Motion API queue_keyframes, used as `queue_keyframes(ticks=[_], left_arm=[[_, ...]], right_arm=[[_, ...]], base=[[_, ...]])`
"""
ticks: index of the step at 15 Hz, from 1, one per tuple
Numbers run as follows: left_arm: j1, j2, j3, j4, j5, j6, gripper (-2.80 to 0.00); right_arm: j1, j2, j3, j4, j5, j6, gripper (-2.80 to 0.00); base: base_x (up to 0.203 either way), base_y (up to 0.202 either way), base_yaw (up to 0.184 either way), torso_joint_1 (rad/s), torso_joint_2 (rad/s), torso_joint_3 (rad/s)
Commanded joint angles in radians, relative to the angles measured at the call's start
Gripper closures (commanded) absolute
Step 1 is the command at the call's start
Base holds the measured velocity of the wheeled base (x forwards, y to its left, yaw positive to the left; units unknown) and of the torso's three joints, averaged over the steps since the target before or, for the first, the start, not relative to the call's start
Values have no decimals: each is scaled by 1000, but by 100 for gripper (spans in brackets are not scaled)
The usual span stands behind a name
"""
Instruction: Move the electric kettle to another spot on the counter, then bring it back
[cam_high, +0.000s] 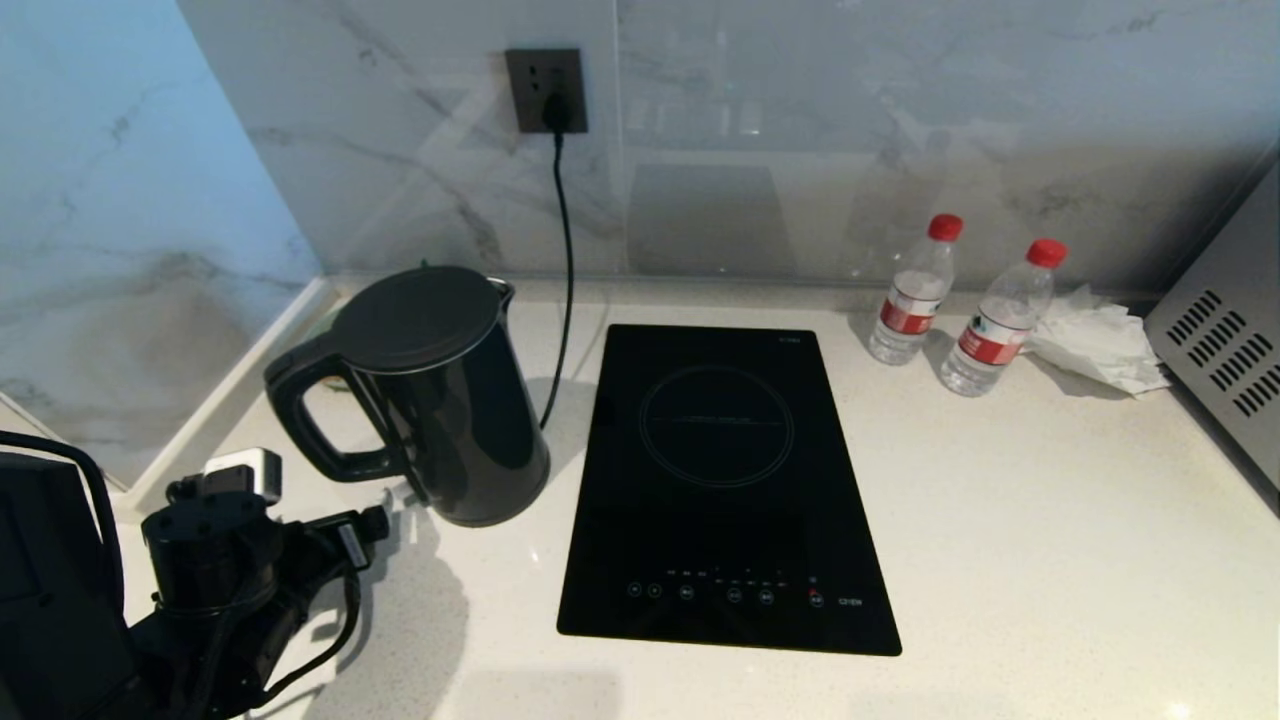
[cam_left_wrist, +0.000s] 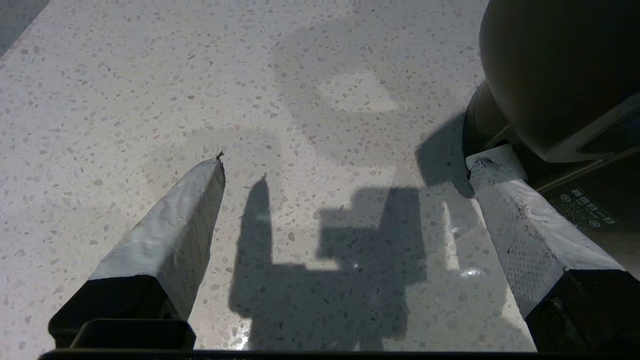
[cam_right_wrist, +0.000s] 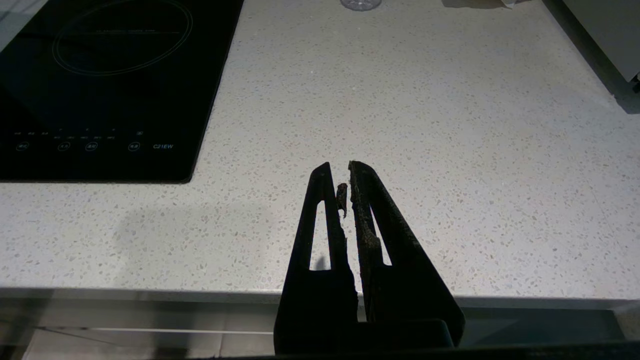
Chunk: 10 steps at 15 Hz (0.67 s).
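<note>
Kitchen, most likely a home or apartment one: off-white speckled stone counter (cam_high: 1000, 520) with a black glass induction cooktop (cam_high: 720, 480) inset mid-counter and touch controls along its front edge. Glossy marble-look wall panels behind, with a dark wall socket (cam_high: 545, 90) and plugged-in cord (cam_high: 565, 260) running down to the back-left corner, where a black electric kettle (cam_high: 440, 400) stands. Toward the back-right corner are two red-capped water bottles (cam_high: 955, 305), a crumpled white tissue (cam_high: 1095, 340) and the vented metal side of an appliance (cam_high: 1225, 350).
</note>
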Motion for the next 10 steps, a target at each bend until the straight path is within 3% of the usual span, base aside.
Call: queue_keyframes(ticks=[1, 10], left_arm=[[-1, -2, -7, -9, 3, -1, -280], [-31, 8, -5, -9, 3, -3, -280]], right_arm=[[0, 0, 0, 0, 0, 0, 0], [0, 0, 0, 0, 0, 0, 0]], base=[[0, 0, 0, 0, 0, 0], [0, 0, 0, 0, 0, 0]])
